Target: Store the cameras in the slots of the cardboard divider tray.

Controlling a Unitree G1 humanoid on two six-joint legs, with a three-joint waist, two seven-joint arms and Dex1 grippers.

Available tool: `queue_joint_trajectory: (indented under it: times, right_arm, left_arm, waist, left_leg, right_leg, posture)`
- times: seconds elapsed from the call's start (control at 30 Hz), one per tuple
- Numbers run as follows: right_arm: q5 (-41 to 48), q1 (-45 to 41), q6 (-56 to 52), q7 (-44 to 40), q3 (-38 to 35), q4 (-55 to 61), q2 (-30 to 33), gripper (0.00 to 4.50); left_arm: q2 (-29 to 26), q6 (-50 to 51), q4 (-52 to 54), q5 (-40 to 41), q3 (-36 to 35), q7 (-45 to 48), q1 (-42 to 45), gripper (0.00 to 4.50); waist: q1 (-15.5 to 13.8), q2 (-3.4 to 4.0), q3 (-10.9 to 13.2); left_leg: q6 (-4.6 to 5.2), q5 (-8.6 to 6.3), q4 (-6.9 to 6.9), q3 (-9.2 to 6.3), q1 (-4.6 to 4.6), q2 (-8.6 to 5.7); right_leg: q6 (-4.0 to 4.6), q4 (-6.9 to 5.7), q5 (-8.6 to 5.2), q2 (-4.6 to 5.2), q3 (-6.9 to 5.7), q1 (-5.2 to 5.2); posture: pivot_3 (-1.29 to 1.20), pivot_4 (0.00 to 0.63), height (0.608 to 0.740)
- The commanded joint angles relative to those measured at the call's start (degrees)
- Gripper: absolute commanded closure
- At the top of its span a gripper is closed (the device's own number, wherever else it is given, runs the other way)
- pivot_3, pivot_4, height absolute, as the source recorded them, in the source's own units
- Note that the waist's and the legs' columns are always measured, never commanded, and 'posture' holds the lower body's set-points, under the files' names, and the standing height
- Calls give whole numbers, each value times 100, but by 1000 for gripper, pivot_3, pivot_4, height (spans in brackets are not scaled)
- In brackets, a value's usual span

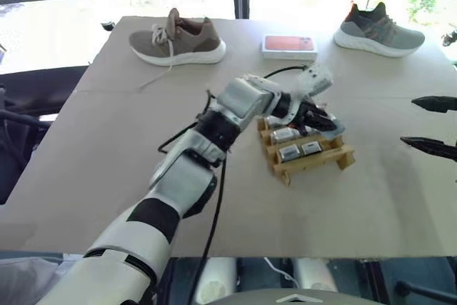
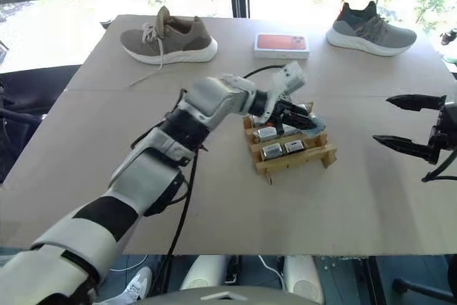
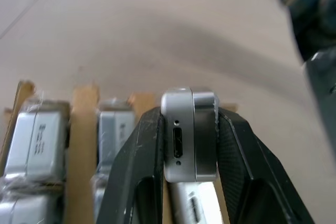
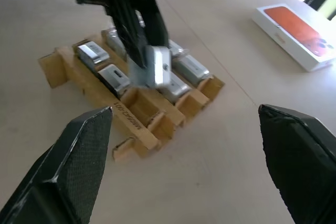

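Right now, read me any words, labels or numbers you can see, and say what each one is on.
Tray: dark print along the side wall, too blurred to read.
Camera in a slot: small dark marks on its face, too small to read.
Camera in the left gripper: no text, just a port.
White box: no readable text.

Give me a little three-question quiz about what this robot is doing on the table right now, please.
1. True or false: the left end effector is shut on a camera.
2. The right end effector is: A open and empty, B shut on a shoe, C holding the white box.
3. What does the held camera hang over?

Key: 1 true. 2 A. 3 The cardboard divider tray, which already holds other cameras.
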State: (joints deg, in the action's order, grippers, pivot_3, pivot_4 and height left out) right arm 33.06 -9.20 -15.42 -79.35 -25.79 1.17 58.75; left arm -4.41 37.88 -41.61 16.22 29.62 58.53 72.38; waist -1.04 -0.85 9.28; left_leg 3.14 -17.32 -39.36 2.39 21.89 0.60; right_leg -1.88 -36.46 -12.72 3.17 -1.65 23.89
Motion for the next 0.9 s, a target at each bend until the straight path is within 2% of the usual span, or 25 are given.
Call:
queue_joint_trajectory:
  times: [0.03,0.13,0.37,0.7,0.83,0.9]
  right_arm:
    - [149,178,7,134,-322,308,-45,114]
    - [167,353,9,260,-403,465,-100,114]
    - [227,637,3,417,-514,691,-151,114]
    - [224,721,56,499,-471,741,-170,114]
    - [208,695,91,513,-436,723,-168,114]
    - [220,684,98,573,-432,763,-209,114]
  left_arm:
    - [189,-394,-382,-423,57,308,171,3688]
    - [257,-426,-499,-653,37,545,179,3688]
    - [221,-735,-554,-1612,346,284,196,3688]
    - [346,-275,102,-1972,203,-29,409,3688]
    - [468,321,443,-2001,58,-317,410,3688]
    - [477,562,591,-1990,163,-145,471,3688]
  waist:
    - [11,-1,1]
    - [24,-1,1]
    - [25,0,0]
    - [47,-2,1]
    - [36,-1,0]
    - [27,-1,0]
  left_leg:
    - [0,0,-2,2,3,0]
    - [-4,2,-3,5,3,3]
    - [8,-5,-3,4,-9,5]
    - [22,-13,-19,15,-19,8]
    - [21,-12,-17,13,-14,14]
    - [20,-12,-17,13,-12,16]
  right_leg:
    - [-1,2,0,1,1,1]
    - [-10,6,1,4,4,1]
    - [-12,-4,-1,0,6,-3]
    - [-13,-27,0,-5,22,-5]
    - [-14,-27,0,-5,21,0]
    - [-14,-25,0,-4,19,0]
  posture:
    - [0,150,740]
    - [0,150,740]
    - [0,150,740]
    - [0,150,740]
    - [0,150,740]
    - [0,150,740]
